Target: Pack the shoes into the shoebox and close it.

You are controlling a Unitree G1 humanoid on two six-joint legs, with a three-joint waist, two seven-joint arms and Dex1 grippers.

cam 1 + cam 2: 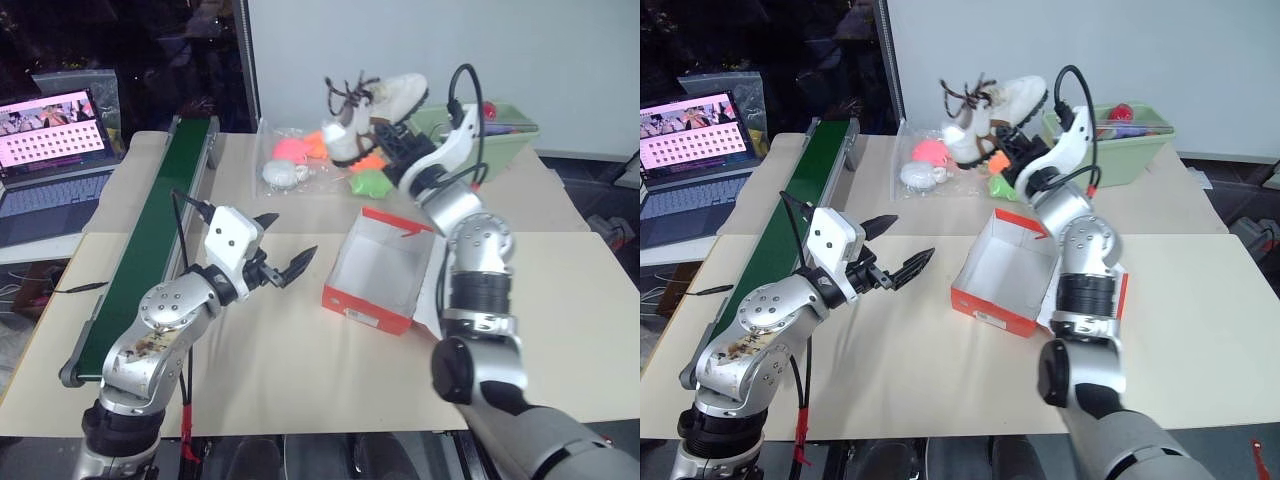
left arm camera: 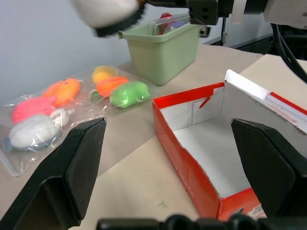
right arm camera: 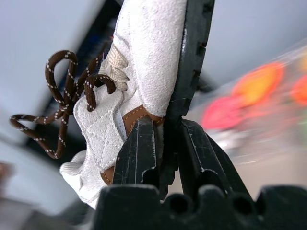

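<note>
Beige tabletop under a pale wall, laptop and green belt out past the left end effector. Left end effector released, fingers spread wide, level above the tabletop, the open shoebox just ahead of it. Right end effector clenched on a shoe, pinching its sole edge, raised above the toy bag beside the green bin, well beyond the shoebox.
</note>
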